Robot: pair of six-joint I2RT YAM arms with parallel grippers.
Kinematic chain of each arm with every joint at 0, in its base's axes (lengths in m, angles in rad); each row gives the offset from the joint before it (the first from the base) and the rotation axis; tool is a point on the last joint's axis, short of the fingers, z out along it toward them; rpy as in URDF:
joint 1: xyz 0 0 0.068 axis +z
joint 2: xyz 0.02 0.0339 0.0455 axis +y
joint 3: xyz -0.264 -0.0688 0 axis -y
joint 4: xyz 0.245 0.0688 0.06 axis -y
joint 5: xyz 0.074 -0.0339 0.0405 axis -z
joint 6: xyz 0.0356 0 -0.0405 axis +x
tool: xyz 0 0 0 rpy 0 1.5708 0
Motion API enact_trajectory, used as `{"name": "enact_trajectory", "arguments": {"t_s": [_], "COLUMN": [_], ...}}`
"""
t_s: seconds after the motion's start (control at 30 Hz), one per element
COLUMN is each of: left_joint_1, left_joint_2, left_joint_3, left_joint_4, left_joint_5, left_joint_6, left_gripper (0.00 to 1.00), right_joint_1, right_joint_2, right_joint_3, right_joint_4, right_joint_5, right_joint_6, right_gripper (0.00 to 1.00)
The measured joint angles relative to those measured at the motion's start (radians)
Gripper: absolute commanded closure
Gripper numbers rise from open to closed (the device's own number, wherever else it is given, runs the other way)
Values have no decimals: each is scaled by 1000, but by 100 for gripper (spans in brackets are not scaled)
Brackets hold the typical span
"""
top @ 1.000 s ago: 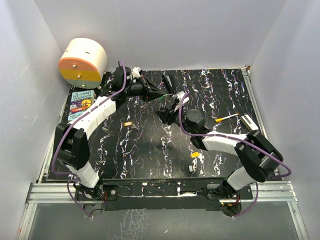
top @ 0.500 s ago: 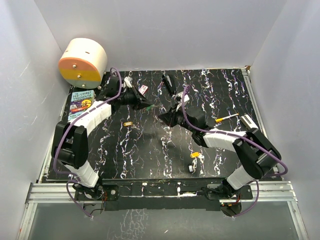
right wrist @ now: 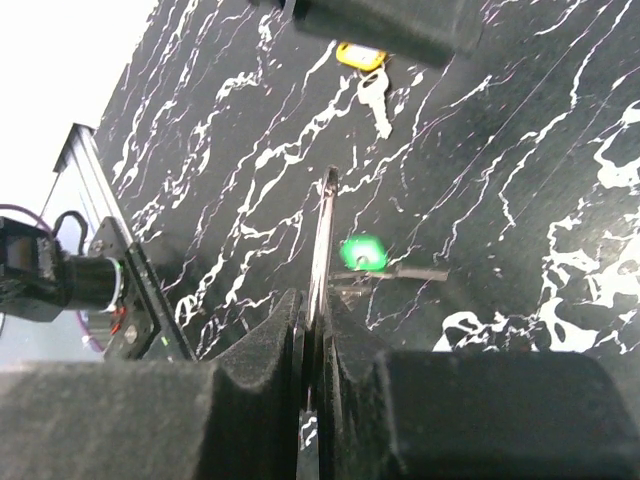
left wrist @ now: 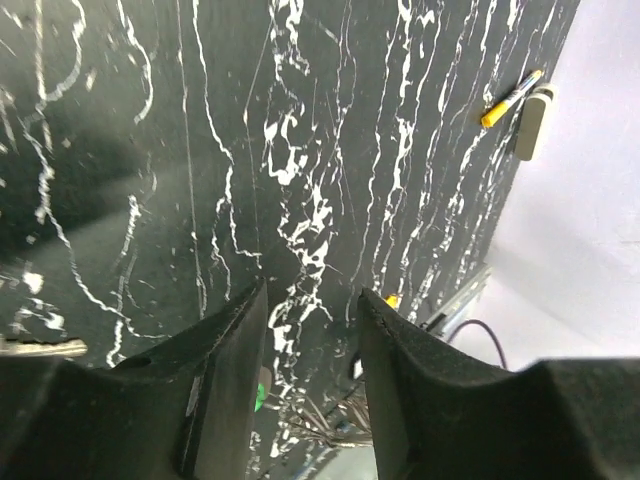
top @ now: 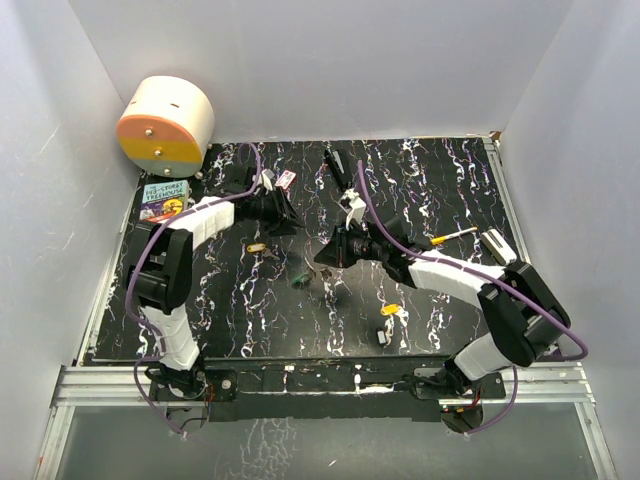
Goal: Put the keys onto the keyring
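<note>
Just beyond the right claw (right wrist: 312, 302), pinched on the keyring (right wrist: 322, 235), the green key (right wrist: 362, 250) is seen lying crosswise, the left claw (left wrist: 310, 296) spread farther off.

Black white-veined table (top: 250, 310) carries a yellow-headed key (top: 257, 246); an orange-headed key (top: 390, 310); a yellow pen (top: 452, 236); a book (top: 160, 202).

green key (right wrist: 362, 250) just beside keyring (right wrist: 322, 235) in right fingers (right wrist: 250, 385), yellow key (right wrist: 360, 55) beyond
</note>
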Motion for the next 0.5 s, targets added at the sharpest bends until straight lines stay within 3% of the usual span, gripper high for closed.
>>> {"name": "enact_trajectory", "arguments": {"t_s": [0.17,0.5], "left_joint_1": [31,150], "left_joint_2": [-16,-187], "left_joint_3": [28,-103], "left_joint_4": [-21,11], "left_joint_5": [-61,-286], "left_joint_6": [137,397], "left_gripper": [60,60], "right_joint_1": [0,-8], "right_joint_2": [-60,-114], "right_joint_3": [10,10], "right_joint_4": [-89,-130], "right_joint_5": [-25,-26], "right_joint_6": [8,18], "right_gripper": [92,92]}}
